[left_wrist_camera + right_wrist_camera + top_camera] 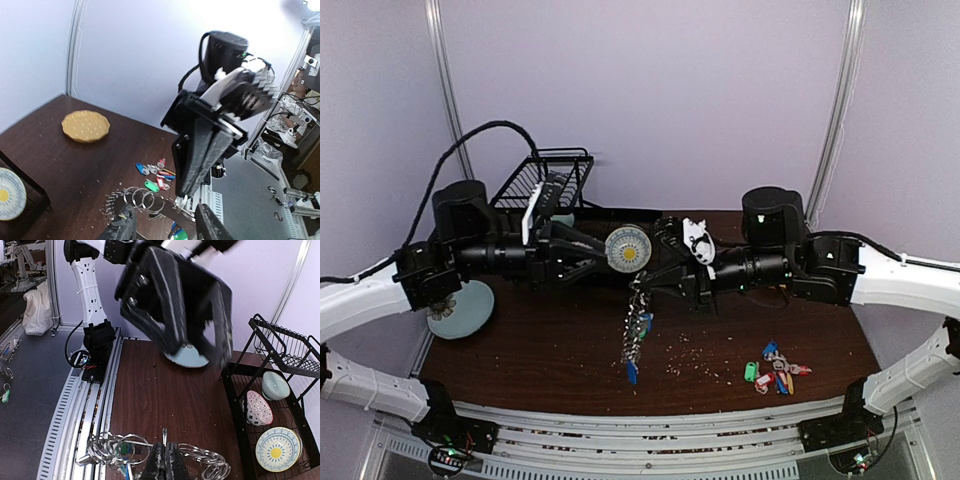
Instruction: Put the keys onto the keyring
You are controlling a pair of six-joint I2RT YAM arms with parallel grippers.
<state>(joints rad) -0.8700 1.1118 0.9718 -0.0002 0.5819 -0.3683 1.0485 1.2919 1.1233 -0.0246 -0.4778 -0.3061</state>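
Keyring [637, 330] dangled in mid-air over the middle of the dark brown table [540, 355], the broadest thing in view. Above the table the left arm [500, 250] and the right arm [790, 262] reached in from either side and met nose to nose. A black wire dish rack [545, 180] stood at the far left. The black tray [235, 405] beside it held a yellow-patterned plate [627, 248], a red-patterned bowl [259, 407] and a pale green bowl [275, 385]. A pale blue plate [460, 308] lay at the table's left edge, partly under the left arm. A tan round disc [85, 126] lay flat close to the wall [40, 50].

From overhead the keyring showed as a string of silver rings ending in a blue tag, its lower end near the table top. The left gripper [165, 220] had its fingers standing apart, with a fan of silver rings just past them; whether they grasped anything could not be told. The right gripper [165, 457] was clenched tight, with silver rings spread on both sides of its fingers; whether one was pinched could not be told either. Which silver pieces were the keys could not be made out.

A bunch of coloured tags [775, 372] lay on the table at the front right, well apart from the keyring. Pale crumbs [690, 355] were scattered between them.
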